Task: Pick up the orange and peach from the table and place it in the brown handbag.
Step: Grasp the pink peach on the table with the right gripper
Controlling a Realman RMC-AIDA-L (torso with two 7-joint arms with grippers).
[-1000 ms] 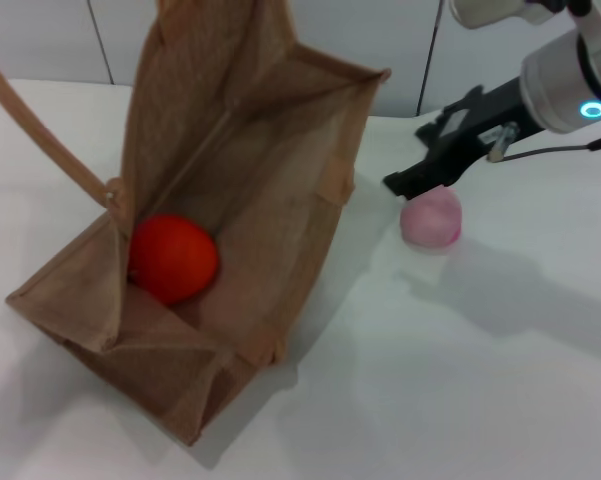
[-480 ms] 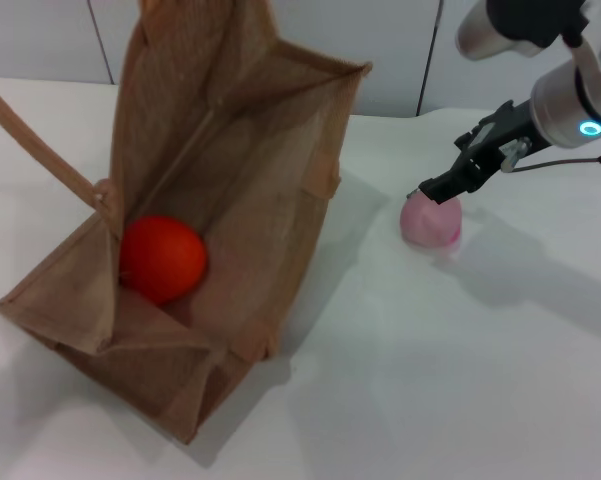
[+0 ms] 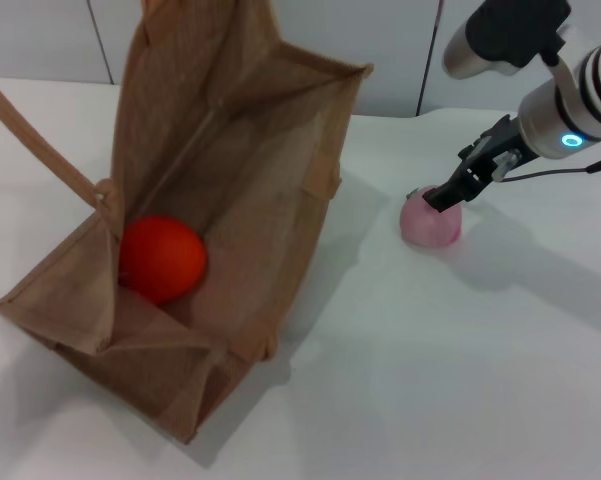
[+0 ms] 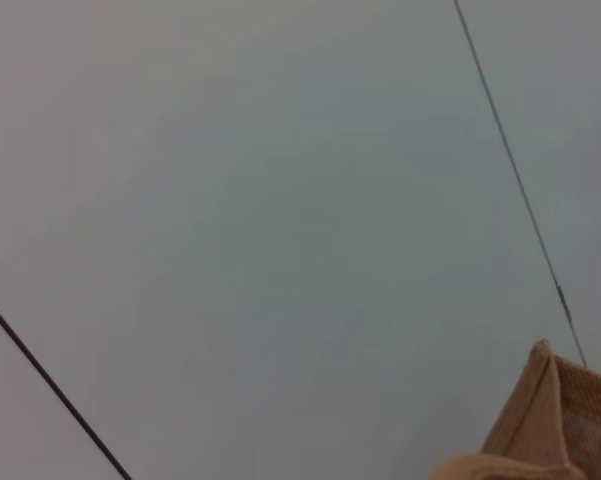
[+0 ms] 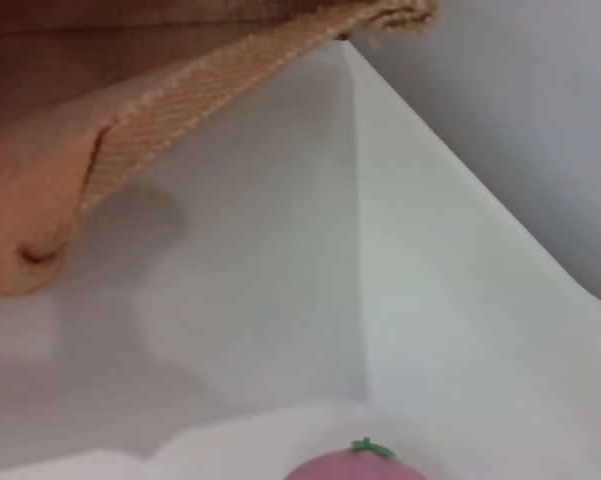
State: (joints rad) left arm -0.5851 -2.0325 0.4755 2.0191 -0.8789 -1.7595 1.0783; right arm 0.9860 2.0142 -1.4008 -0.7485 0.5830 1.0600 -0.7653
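Observation:
The orange lies inside the brown handbag, which lies tilted open on the left of the white table. The pale pink peach sits on the table to the right of the bag. My right gripper is just above the peach, its black fingers open. The right wrist view shows the peach's top with a green stem and the bag's edge. The left gripper is out of view; the left wrist view shows a bag corner.
A long strap handle rises from the bag's left side. The white table stretches in front and to the right of the peach. A pale panelled wall stands behind the table.
My right gripper has moved down and right toward the peach. The bag has shifted slightly left with the orange inside it.

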